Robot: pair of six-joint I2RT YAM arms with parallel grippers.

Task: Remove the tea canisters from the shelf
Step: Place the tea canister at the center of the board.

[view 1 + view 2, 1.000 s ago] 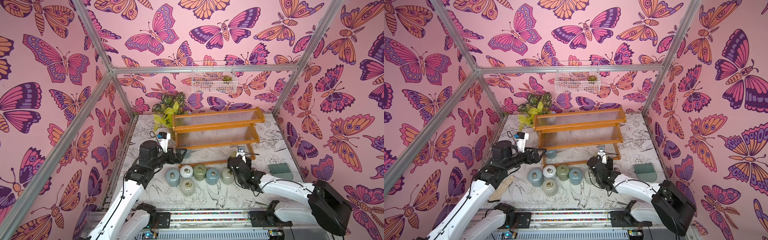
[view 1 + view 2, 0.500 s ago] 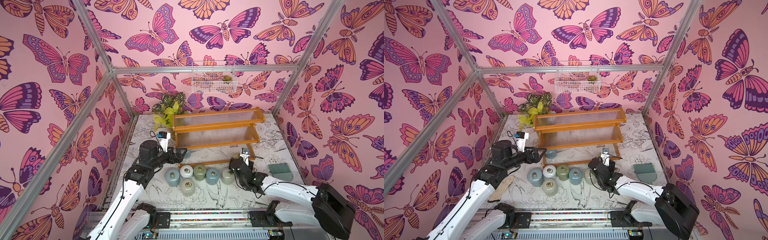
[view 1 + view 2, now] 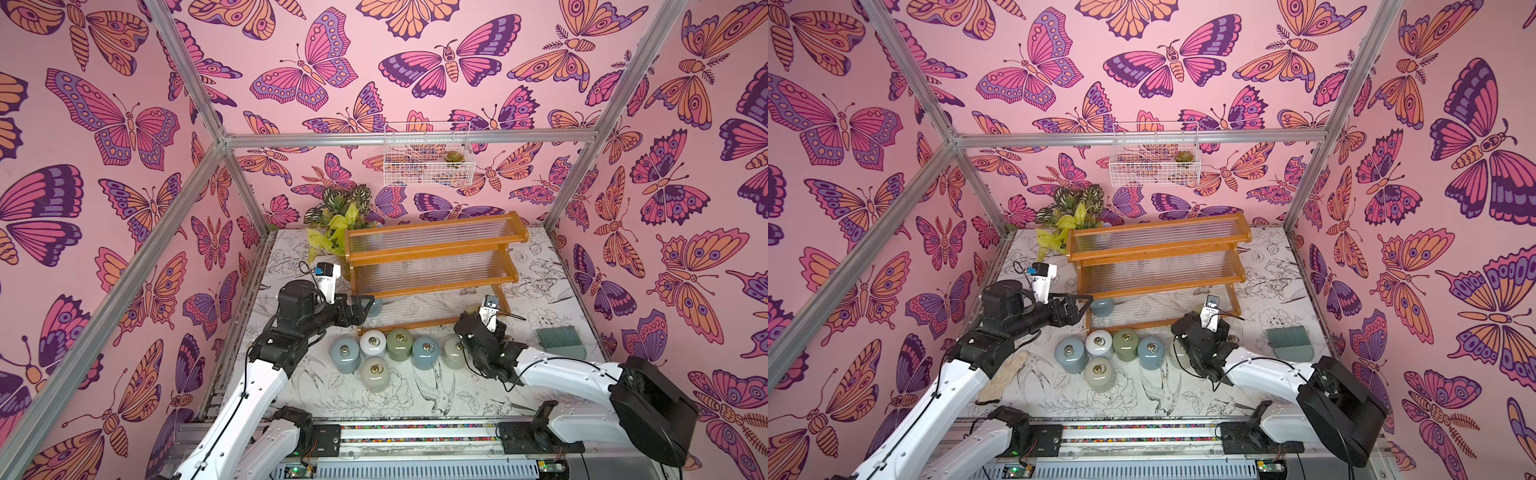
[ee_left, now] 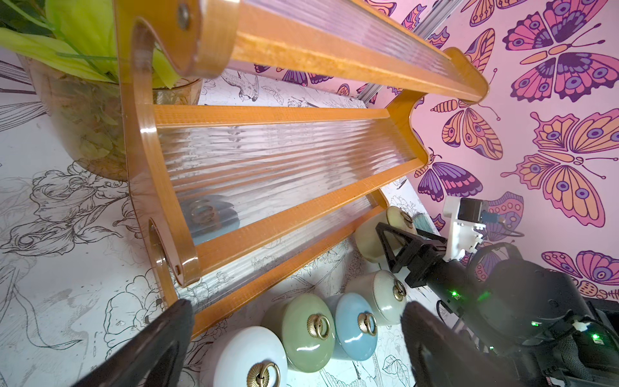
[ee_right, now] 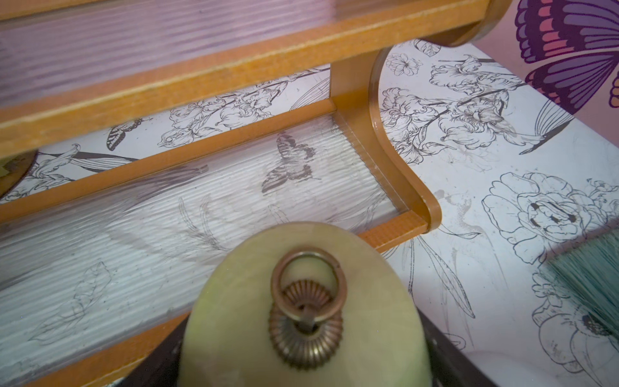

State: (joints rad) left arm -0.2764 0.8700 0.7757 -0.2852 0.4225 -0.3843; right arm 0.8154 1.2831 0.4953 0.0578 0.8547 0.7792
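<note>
The orange-brown shelf (image 3: 432,266) stands at the back middle of the table. One pale blue canister (image 3: 376,306) stands at the left end of its lowest tier and shows through the ribbed panel (image 4: 207,214). My left gripper (image 3: 365,302) is open above and in front of it, holding nothing (image 4: 296,306). My right gripper (image 3: 471,318) is shut on a yellowish-green canister (image 5: 234,301) over the front rail at the lowest tier's right end (image 4: 375,234). Several canisters stand on the table in front of the shelf: pale blue (image 3: 345,353), white (image 3: 372,341), green (image 3: 399,338), blue (image 3: 424,349), pale (image 3: 451,351) and cream (image 3: 376,372).
A green brush (image 3: 559,338) lies to the right of the right arm. A potted plant (image 3: 336,220) stands behind the shelf's left end. A white wire basket (image 3: 428,160) hangs on the back wall. A beige cloth item (image 3: 1005,374) lies under the left arm.
My right arm has shifted slightly at the shelf's right end with the yellowish-green canister still in its grip. The left arm has stayed still.
</note>
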